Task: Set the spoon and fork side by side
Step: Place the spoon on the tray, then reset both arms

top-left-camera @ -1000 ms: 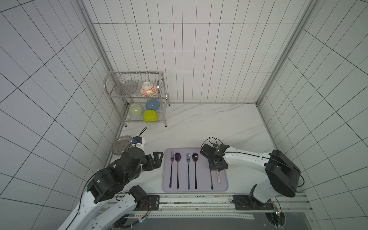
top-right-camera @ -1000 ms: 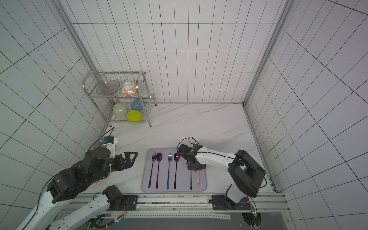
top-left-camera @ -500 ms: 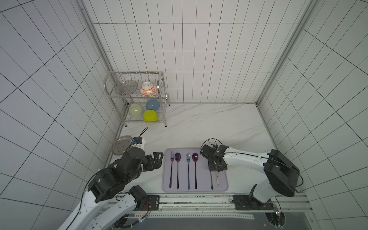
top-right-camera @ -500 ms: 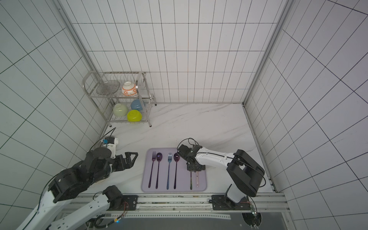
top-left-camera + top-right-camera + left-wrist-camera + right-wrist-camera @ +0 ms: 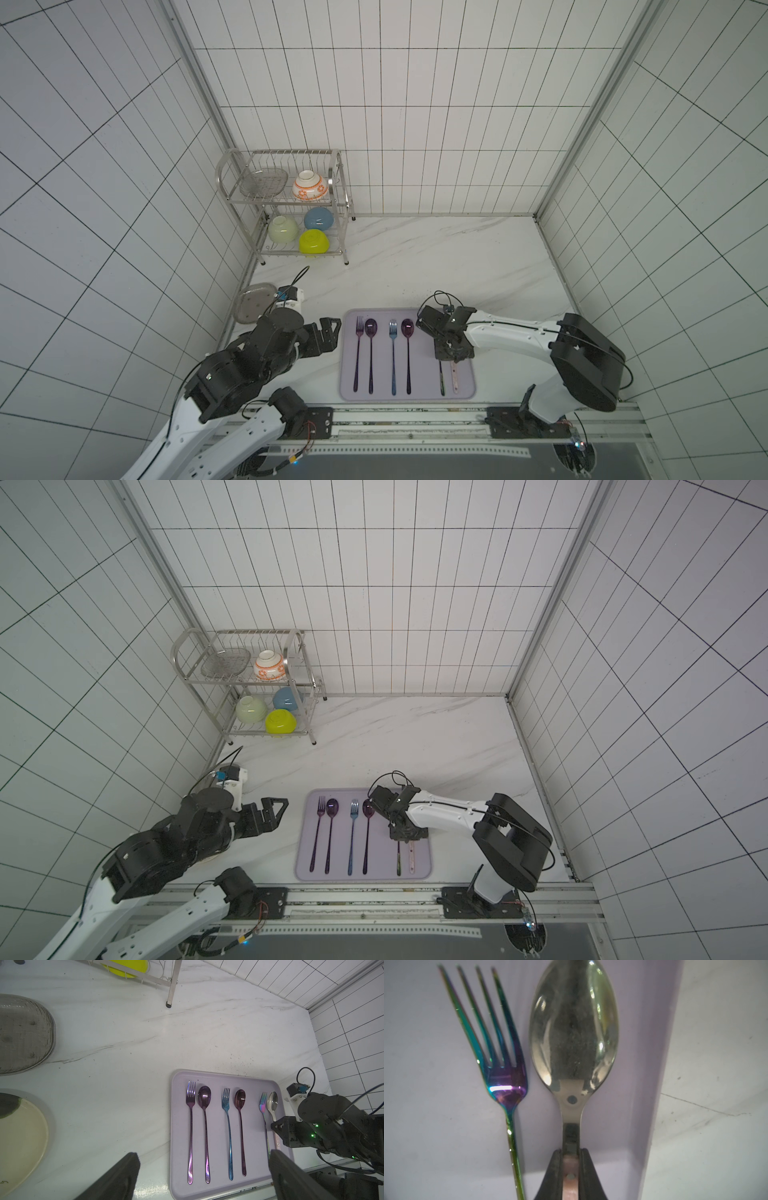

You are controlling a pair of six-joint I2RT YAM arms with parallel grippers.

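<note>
— What is pictured at the right end of the lilac tray (image 5: 419,395)?

— The silver spoon (image 5: 574,1028) is seen on the tray, just beside the rainbow fork (image 5: 506,1084). The two handles are laid parallel, with a narrow strip of tray left between them. The spoon is placed nearest the tray's right rim.

— How is the spoon held?

— Its pinkish handle is clasped by the right gripper (image 5: 571,1153), whose fingers (image 5: 553,1167) are drawn in close on either side, low over the tray.

— And the left gripper (image 5: 203,1154)?

— It is shown spread wide with nothing held, just off the tray's left edge and apart from it.

— What else is laid out?

— Two more pairs are set in the same row: a purple fork (image 5: 191,1101) beside a purple spoon (image 5: 204,1095), then a blue fork (image 5: 226,1101) beside a dark red spoon (image 5: 240,1097).
</note>
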